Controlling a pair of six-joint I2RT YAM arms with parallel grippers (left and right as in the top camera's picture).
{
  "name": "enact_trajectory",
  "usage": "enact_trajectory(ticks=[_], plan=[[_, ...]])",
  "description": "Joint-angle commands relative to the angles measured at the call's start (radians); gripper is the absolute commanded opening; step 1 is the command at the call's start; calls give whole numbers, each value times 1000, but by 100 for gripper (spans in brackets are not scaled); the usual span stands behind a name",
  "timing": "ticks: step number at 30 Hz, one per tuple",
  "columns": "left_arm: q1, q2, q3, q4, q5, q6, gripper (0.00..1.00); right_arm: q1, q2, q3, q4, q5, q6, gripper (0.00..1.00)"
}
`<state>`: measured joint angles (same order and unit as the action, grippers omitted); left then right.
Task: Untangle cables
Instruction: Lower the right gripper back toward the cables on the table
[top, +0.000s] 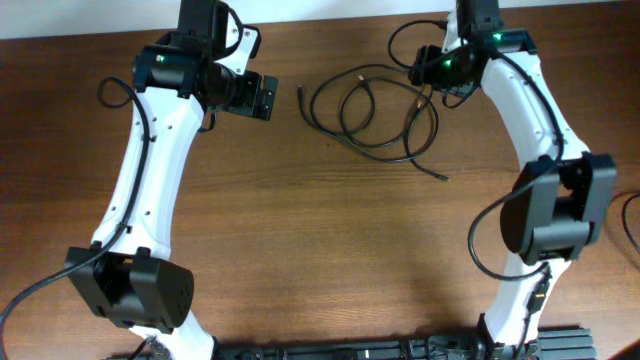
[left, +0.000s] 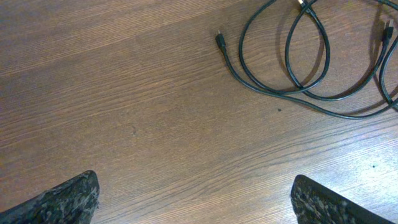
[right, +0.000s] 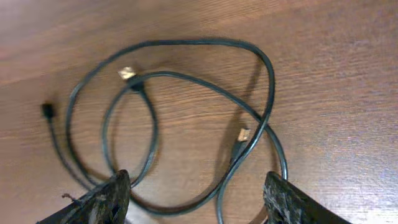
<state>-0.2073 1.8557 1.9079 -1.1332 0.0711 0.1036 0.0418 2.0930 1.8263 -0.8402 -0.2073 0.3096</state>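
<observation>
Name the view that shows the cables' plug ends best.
Right wrist: the cables fill the frame, with two metal-tipped plugs plain to see. Overhead shows the whole tangle, but the plugs are tiny. Left wrist catches only part of the loops, at its top right.

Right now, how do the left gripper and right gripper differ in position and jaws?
The left gripper hangs over bare table, the cables off to its side; the right gripper hangs directly over the cables' loops. The left jaws stand wider apart than the right jaws. Both are open, holding nothing.
</observation>
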Motion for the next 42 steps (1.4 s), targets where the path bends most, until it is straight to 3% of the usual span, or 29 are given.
enact_trajectory(ticks=[1, 13, 20, 23, 32, 34, 37, 42], plan=[[1, -31, 4, 1, 11, -13, 99, -4, 63, -12, 6, 56, 26, 67], [1, -31, 4, 1, 11, -13, 99, -4, 191, -14, 99, 125, 225, 66], [1, -31, 4, 1, 11, -13, 99, -5, 222, -17, 181, 134, 254, 66], [1, -31, 4, 1, 11, -13, 99, -5, 222, -18, 212, 142, 254, 56], [0, -31, 4, 1, 11, -13, 99, -4, 283, -27, 242, 145, 254, 52], [0, -31, 4, 1, 11, -13, 99, -4, 286, -30, 243, 132, 254, 42], [-1, -31, 4, 1, 11, -13, 99, -4, 286, -30, 242, 129, 253, 4], [-1, -31, 4, 1, 11, -13, 99, -11, 271, -19, 242, 55, 253, 4]])
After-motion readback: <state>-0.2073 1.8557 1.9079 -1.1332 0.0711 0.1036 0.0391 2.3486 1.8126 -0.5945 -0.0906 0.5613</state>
